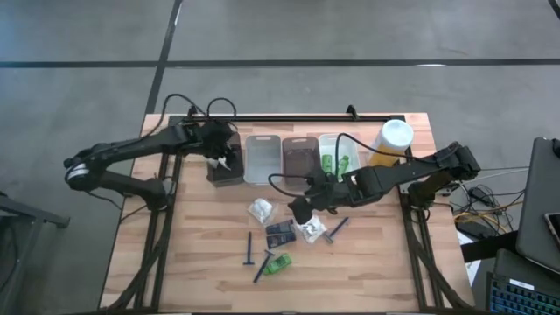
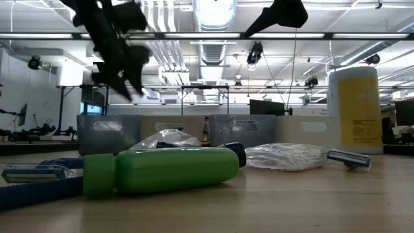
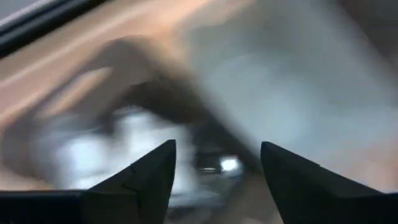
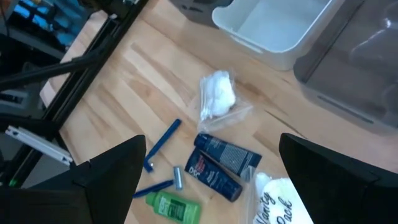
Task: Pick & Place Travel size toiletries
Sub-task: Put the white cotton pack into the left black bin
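Toiletries lie loose on the wooden table: two white puffy bundles [image 1: 260, 209] [image 1: 310, 229], two dark tubes [image 1: 280, 233] side by side, three dark-blue razors [image 1: 249, 248] [image 1: 262, 265] [image 1: 336, 229] and a green mini bottle [image 1: 278, 263]. My right gripper [image 1: 300, 210] hangs open above them; its wrist view shows a bundle [image 4: 216, 93], the tubes [image 4: 219, 163], a razor [image 4: 163, 142] and the bottle [image 4: 173, 205] between its spread fingers. My left gripper [image 1: 226, 159] is open over the dark bin [image 1: 225, 173] at the far left, and something white [image 3: 134, 140] shows blurred below it.
A row of bins stands at the far side: dark, clear [image 1: 262, 157], brown [image 1: 299, 156], and a light one [image 1: 337, 157] holding green bottles. A tall yellow canister [image 1: 391, 140] with a white lid stands to their right. Bare wood lies at the table's near left.
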Available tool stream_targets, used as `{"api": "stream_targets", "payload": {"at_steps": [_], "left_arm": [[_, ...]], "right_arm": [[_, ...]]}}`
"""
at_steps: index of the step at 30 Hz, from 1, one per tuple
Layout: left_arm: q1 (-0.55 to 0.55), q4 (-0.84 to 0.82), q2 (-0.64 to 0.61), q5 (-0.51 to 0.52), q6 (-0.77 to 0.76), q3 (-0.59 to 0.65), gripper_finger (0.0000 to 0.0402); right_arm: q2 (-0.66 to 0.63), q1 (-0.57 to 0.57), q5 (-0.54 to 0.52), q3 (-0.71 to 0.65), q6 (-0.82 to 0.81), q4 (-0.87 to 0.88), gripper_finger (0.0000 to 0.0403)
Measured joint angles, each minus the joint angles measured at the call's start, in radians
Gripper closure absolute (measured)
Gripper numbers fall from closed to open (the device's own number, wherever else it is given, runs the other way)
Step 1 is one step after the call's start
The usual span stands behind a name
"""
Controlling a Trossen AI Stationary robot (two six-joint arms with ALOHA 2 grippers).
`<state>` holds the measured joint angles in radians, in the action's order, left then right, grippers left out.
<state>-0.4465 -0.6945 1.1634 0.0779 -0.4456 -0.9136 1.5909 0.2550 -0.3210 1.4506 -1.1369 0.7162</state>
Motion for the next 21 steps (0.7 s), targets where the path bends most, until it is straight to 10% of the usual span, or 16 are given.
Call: {"api": "stream_targets", "payload": {"at_steps": [5, 12, 21], "left_arm": [[0.186, 0.081, -0.081, -0.306, 0.289, -0.02, 0.0161], [0.517, 0.188, -0.008, -0.067, 0.518, -0.016, 0.017], [0.641, 0.135, 0.163, -0.054, 0.425, -0.015, 0.0175]], "right_arm": [[-0.001, 0.0, 0.024, 0.0, 0.022, 0.02, 0.0039], [-0.001, 0.002, 0.101, 0.0, 0.088, 0.02, 0.0039], [0.128, 0.002, 0.201, -0.007, 0.108, 0.008, 0.0039]]}}
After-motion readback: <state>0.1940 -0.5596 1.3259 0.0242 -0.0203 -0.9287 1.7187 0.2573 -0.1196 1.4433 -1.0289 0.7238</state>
